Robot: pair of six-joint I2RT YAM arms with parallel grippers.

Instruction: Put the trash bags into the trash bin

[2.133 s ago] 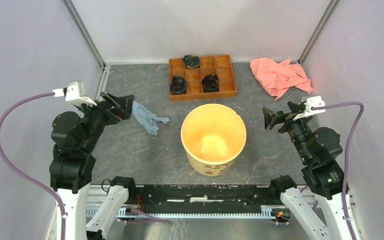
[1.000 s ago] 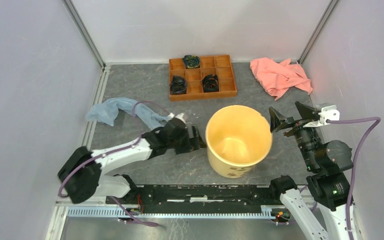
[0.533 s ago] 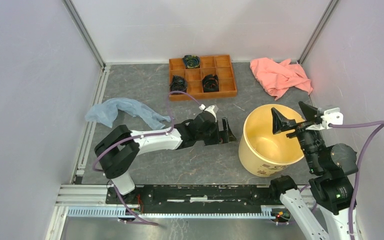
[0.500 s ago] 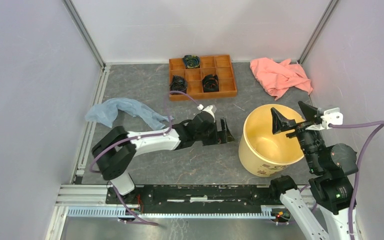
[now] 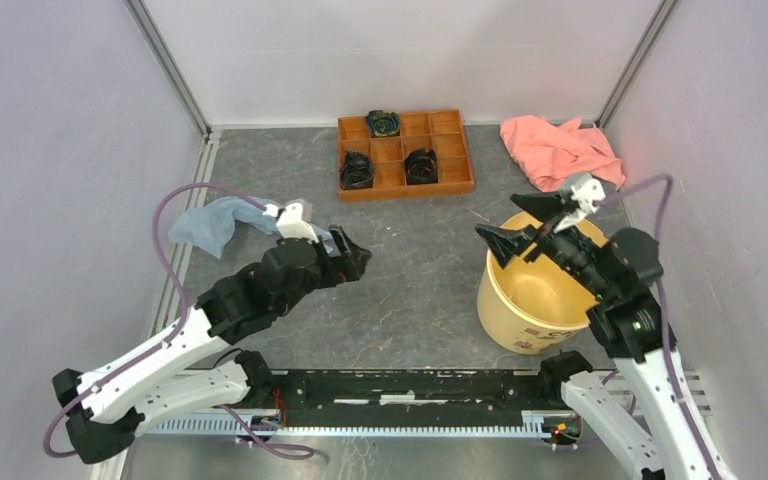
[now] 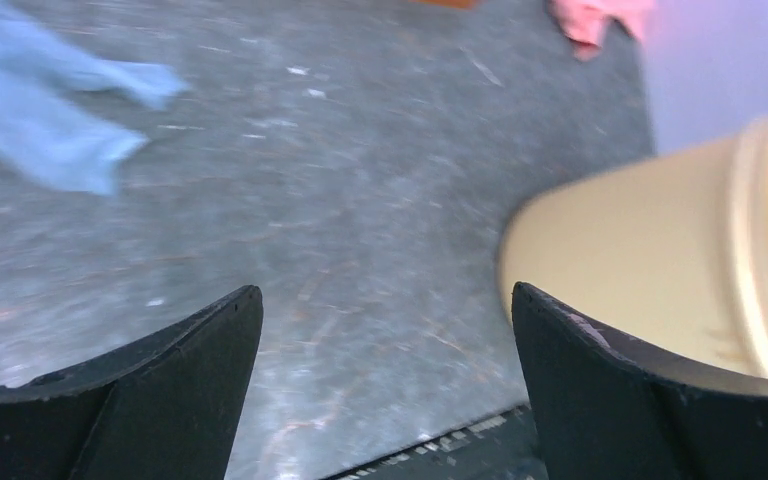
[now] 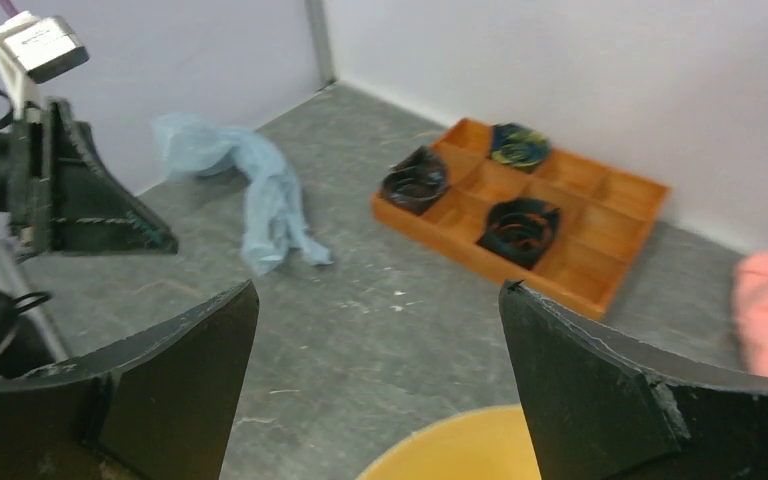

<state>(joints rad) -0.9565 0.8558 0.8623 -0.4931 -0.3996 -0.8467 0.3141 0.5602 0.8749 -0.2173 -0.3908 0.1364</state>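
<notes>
The pale blue trash bag (image 5: 215, 222) lies crumpled on the table at the far left, empty of any grip. It also shows in the left wrist view (image 6: 40, 125) and the right wrist view (image 7: 265, 195). The pale yellow trash bin (image 5: 525, 305) stands upright at the right, nothing inside. My left gripper (image 5: 350, 262) is open and empty, raised between bag and bin; the bin's side (image 6: 650, 250) is to its right. My right gripper (image 5: 513, 226) is open and empty above the bin's far-left rim (image 7: 460, 450).
An orange-brown compartmented wooden tray (image 5: 405, 155) with dark coiled items sits at the back centre. A salmon-pink cloth (image 5: 560, 150) lies at the back right. White walls close in the table on three sides. The black rail runs along the near edge.
My left arm has pulled back from beside the bin and lifted toward the left. My right gripper has swung left over the bin's rim. The bin stands where it was pushed, at the right.
</notes>
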